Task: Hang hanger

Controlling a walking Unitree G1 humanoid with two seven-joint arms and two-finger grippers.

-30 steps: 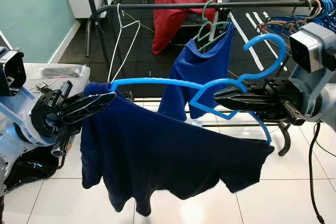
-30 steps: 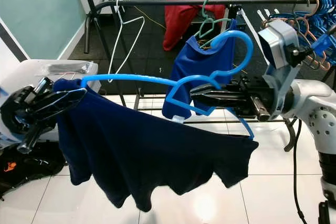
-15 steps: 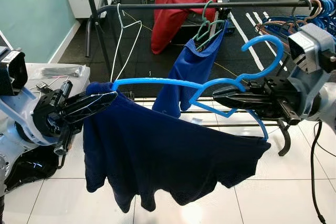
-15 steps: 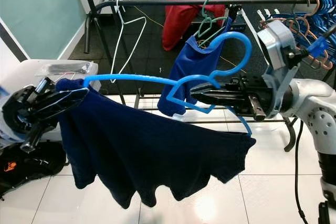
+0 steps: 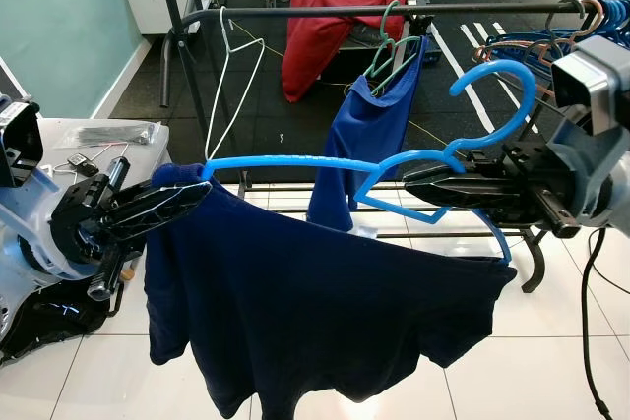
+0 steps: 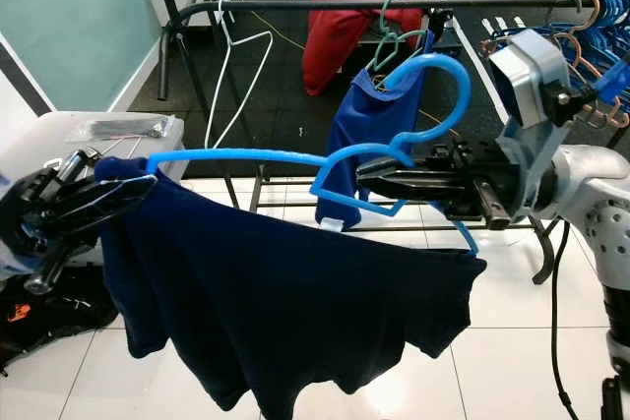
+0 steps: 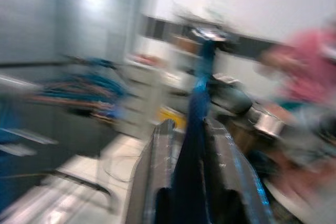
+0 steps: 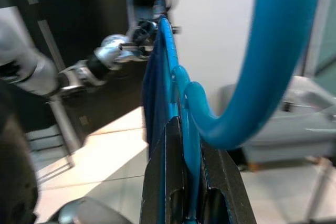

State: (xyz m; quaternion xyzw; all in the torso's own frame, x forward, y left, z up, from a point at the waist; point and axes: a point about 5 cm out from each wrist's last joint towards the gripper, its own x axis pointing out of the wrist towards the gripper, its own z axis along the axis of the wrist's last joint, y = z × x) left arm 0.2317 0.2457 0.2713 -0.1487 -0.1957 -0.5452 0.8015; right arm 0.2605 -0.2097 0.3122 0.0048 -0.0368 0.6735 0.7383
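On the left, the left gripper pinches the shoulder end of the blue hanger together with the navy shirt draped over it; its wrist view is blurred, but the fingers appear clamped narrowly on dark cloth. The hanger is held roughly level in mid-air between the two arms, in front of and below the black clothes rail, with the shirt hanging down over the white tile floor. A bare white wire hanger hangs from the rail's left stretch, and a blue garment on green hangers sits near the middle. On the right, the right gripper is closed on the hanger's neck just below the big hook, which points up and is not yet over the rail.

To hang it well, both arms should probably rise together so the hanger stays level, the hook clearing the rail in the open gap between the wire hanger and the blue garment. Letting go on the left too soon risks the shirt sliding off.
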